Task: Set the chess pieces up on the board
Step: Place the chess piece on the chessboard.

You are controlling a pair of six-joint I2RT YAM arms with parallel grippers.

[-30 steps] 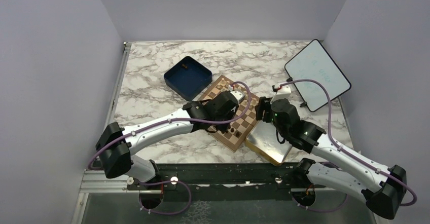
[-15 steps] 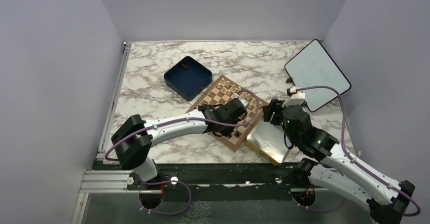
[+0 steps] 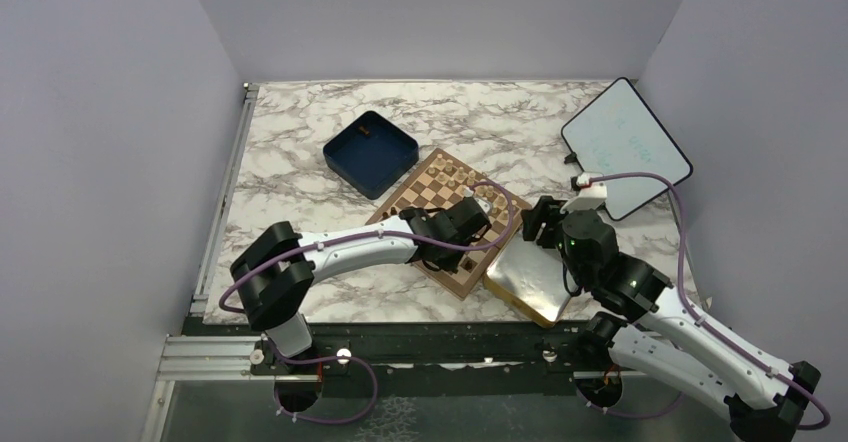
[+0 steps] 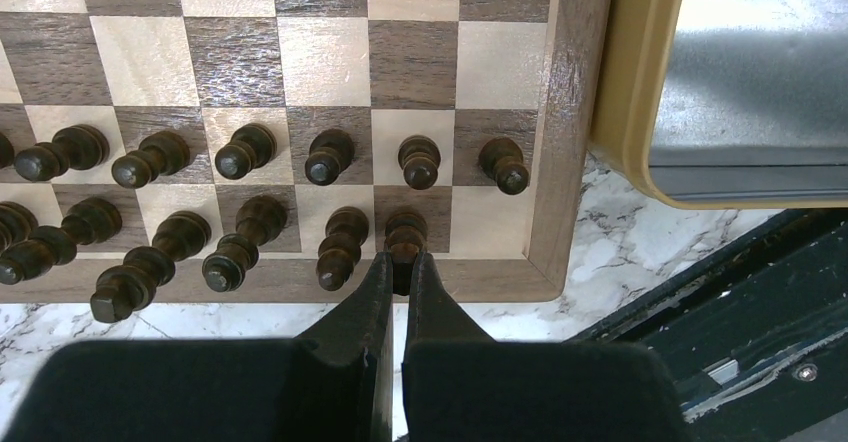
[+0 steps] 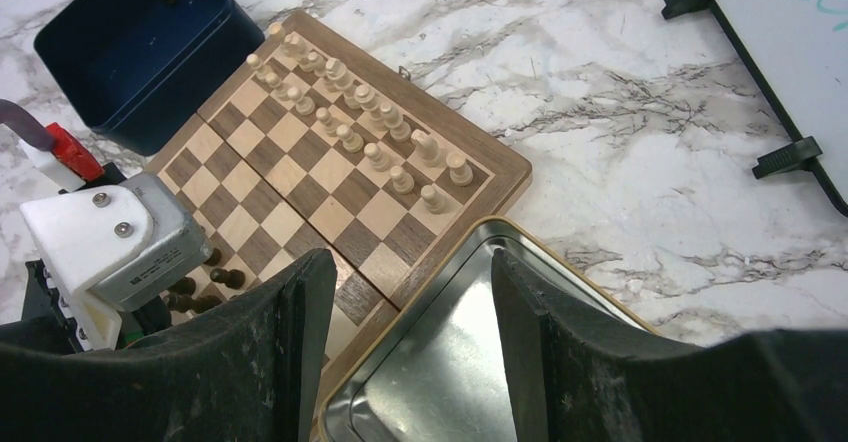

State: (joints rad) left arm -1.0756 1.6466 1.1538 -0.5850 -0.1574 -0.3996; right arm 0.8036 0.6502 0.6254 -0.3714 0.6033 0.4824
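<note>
The board (image 3: 432, 188) lies tilted mid-table; it also shows in the left wrist view (image 4: 320, 52) and the right wrist view (image 5: 330, 172). Dark brown chess pieces (image 4: 240, 152) stand in two rows along its near edge. My left gripper (image 4: 403, 262) is shut on one dark piece (image 4: 405, 232) in the nearest row, one square short of the board's right corner, which stands bare. In the top view the left gripper (image 3: 470, 220) is over the board's near left side. My right gripper (image 5: 410, 272) is open and empty above the tray's corner beside the board, and shows in the top view (image 3: 540, 224).
The gold-rimmed metal tray (image 3: 535, 287) touches the board's right side; it also shows in both wrist views (image 4: 630, 82) (image 5: 450, 362). Pale beige chessmen (image 5: 350, 102) fill the board's far rows. A dark blue box (image 3: 370, 152) sits behind the board, and a whiteboard (image 3: 625, 147) at the far right.
My left gripper has come down over the board's near left side. My right gripper has drawn back slightly to the right.
</note>
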